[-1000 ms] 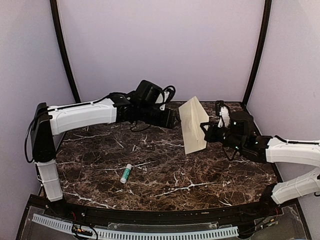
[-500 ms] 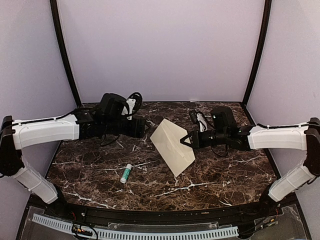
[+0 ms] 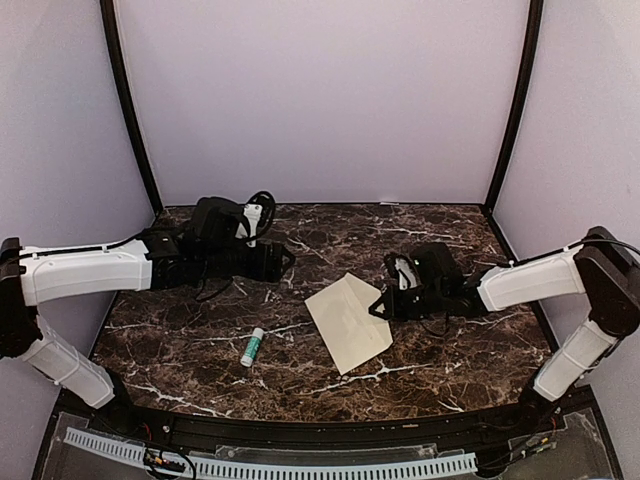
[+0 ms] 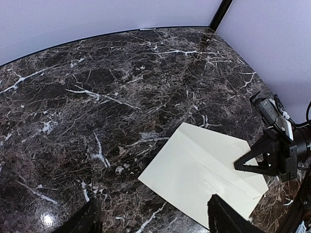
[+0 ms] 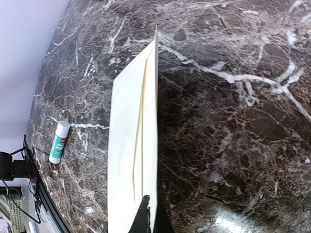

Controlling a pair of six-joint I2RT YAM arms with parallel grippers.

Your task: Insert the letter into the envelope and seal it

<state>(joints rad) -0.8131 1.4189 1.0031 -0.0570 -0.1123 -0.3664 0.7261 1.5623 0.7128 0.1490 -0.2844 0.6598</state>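
**Envelope low on the table, its edge nipped by the right gripper**

The pale cream envelope (image 3: pixel 347 322) sits near the middle of the dark marble table (image 3: pixel 180 325), turned at a slant, so that one corner points toward the near edge and another toward the far wall. Its diagonal flap seams show in the left wrist view. It is held at a tilt, the held edge raised a little off the stone.

The right gripper (image 3: pixel 377 306) reaches in low from the right side, and its tips meet on the envelope's right-hand edge. In the right wrist view the two tips are pressed together with the thin paper between them, and the sheet runs away from the camera almost edge-on.

The left gripper (image 3: pixel 288 258) hangs above the table to the left of the envelope and farther back, well apart from it and touching nothing. Its fingers (image 4: pixel 90 218) stand spread wide at the bottom of its own wrist view, with the envelope ahead of them.

A small white and green glue stick (image 3: pixel 252 347) lies on its side to the left of the envelope, near but not touching.
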